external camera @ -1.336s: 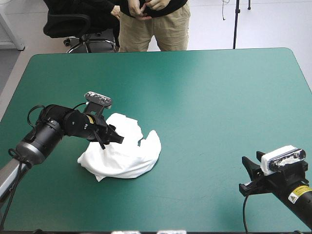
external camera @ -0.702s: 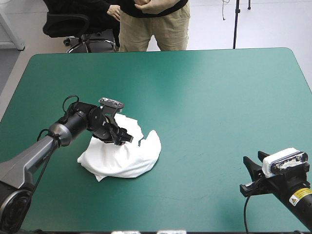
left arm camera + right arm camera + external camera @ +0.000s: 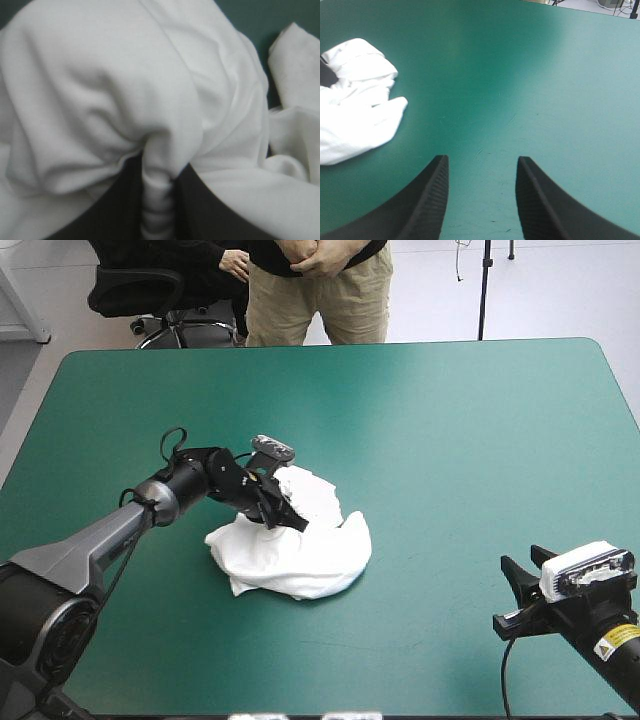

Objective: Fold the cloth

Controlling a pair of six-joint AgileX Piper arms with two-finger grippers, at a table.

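Now, in the high view, your left arm (image 3: 120,530) comes in from the near-left corner and stretches long and low over the teal-green cover (image 3: 480,420). Its wrist tips downward, so the left gripper (image 3: 287,517) sits on the T-shirt (image 3: 310,555). The T-shirt is a crumpled white heap just left of the table's middle, with one lobe toward the far edge and a broader one toward the near edge. Your right arm (image 3: 610,640) sits low by the near-right corner, well apart from the heap. The right gripper (image 3: 518,592) points out over bare cover.

Next, in the left wrist view, white cloth fills nearly everything ahead of the gripper. The two black fingers (image 3: 110,215) are drawn almost together, and a narrow pleat of the T-shirt is pinched upright between them. Rounded folds bulge out on both sides of the pleat.

Last, in the right wrist view, your right gripper's fingers (image 3: 427,200) stand spread, with only cover between them. The heap lies well ahead of them and off to one side.
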